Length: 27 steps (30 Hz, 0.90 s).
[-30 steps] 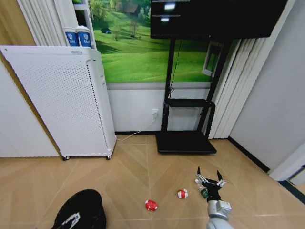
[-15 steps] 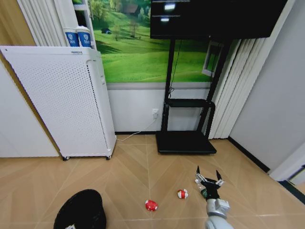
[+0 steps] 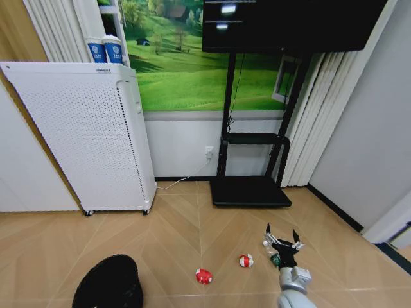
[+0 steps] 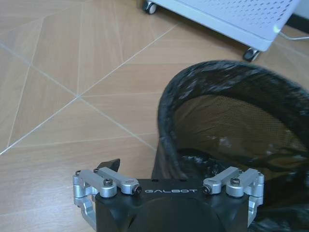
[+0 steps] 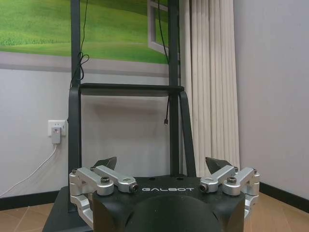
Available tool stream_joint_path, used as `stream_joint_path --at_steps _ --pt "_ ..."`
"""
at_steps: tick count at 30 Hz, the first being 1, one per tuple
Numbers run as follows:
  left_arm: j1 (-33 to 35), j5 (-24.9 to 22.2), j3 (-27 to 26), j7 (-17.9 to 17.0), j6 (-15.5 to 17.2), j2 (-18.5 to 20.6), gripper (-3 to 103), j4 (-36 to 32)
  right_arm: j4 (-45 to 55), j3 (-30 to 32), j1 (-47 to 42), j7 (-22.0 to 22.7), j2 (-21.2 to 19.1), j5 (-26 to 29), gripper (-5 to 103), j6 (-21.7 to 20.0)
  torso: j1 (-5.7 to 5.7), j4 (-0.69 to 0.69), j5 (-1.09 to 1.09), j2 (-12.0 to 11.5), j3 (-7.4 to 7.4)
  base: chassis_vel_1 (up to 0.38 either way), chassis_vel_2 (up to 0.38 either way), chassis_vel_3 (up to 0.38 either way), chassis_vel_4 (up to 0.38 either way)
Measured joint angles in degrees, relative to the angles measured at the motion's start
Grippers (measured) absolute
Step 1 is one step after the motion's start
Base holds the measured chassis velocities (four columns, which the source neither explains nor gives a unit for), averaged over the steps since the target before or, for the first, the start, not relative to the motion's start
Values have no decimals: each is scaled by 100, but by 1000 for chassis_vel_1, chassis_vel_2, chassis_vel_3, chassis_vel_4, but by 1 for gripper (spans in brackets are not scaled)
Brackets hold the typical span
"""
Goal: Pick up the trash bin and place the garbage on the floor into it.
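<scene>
The black mesh trash bin (image 3: 109,285) stands on the chevron wood floor (image 3: 180,224) at the lower left. In the left wrist view my left gripper (image 4: 166,166) is open at the trash bin (image 4: 231,121), its rim between the jaws; one fingertip (image 4: 113,164) shows outside the wall, the other is hidden. The garbage lies to the right: a red wad (image 3: 203,276), a red-and-white wad (image 3: 246,260) and a small bottle (image 3: 272,252), partly hidden behind my right gripper (image 3: 281,236). My right gripper (image 5: 161,164) is open and holds nothing.
A white perforated cabinet (image 3: 83,135) on casters (image 4: 251,53) stands at the back left with blue-and-white cups (image 3: 106,50) on top. A black screen stand (image 3: 250,190) is against the back wall, with curtains (image 3: 314,122) beside it. A dark strip (image 3: 334,208) edges the floor at the right.
My left gripper, seen over the bin a second ago, has dropped below the head view's lower edge. The right gripper and the garbage have hardly moved.
</scene>
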Motion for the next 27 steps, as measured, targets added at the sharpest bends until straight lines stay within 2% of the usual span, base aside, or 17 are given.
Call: stream_joint_path --at_steps 1,3,4,5,7,8,9,10,12,13,14,16,20,21,23,24,27 --pt "0 0 0 0 0 0 101 0 0 0 0 0 0 0 100 0 0 0 0 0 0 0 0 0 0" --pt "-179 111 24 224 -326 25 91 267 43 -8 -62 2 12 80 100 -5 0 -2 -1 0 0 0 0 0 0" --pt "-225 131 29 269 -384 37 91 318 60 -11 -80 2 19 115 100 -8 0 -3 -1 0 0 0 0 0 0" --pt "-275 134 41 312 -426 55 86 357 75 -12 -94 3 24 151 100 -11 0 -3 0 0 0 0 0 0 0" --pt "-336 134 58 354 -451 83 86 393 91 -11 -105 5 27 180 100 -11 0 -1 0 1 0 0 0 0 0" --pt "-353 134 64 361 -451 91 75 399 93 -10 -107 5 27 186 100 -11 0 -2 0 0 0 0 0 0 0" --pt "-353 134 64 361 -451 91 75 399 93 -10 -107 5 27 186 100 -11 0 -2 0 0 0 0 0 0 0" --pt "-437 117 105 367 -445 129 64 416 107 -5 -133 5 23 212 100 -9 0 -2 0 0 0 0 0 0 0" --pt "-472 108 125 358 -434 139 64 420 114 -1 -139 5 22 221 100 -5 0 -2 1 1 0 0 0 0 0" --pt "-521 91 154 315 -415 149 53 426 120 3 -148 4 22 239 100 3 0 -2 1 1 0 0 0 0 0" --pt "-549 77 171 277 -394 152 48 433 124 9 -149 5 22 261 100 9 0 -2 1 1 1 0 0 0 0" --pt "-557 59 179 261 -381 153 48 435 129 14 -149 4 20 278 100 12 0 -2 1 1 1 0 0 0 0" --pt "-540 -27 171 227 -344 158 26 475 130 58 -139 9 0 331 100 18 0 -2 2 1 1 0 0 0 0" --pt "-540 -27 171 227 -344 158 26 475 130 58 -139 9 0 331 100 18 0 -2 2 1 1 0 0 0 0" --pt "-531 -26 147 240 -384 160 15 534 121 81 -130 23 -12 350 100 22 0 -2 5 2 0 0 0 0 0" --pt "-531 -26 147 240 -384 160 15 534 121 81 -130 23 -12 350 100 22 0 -2 5 2 0 0 0 0 0" --pt "-525 11 139 343 -507 162 6 580 120 89 -131 29 -30 360 100 24 0 -2 2 2 0 0 0 0 0"
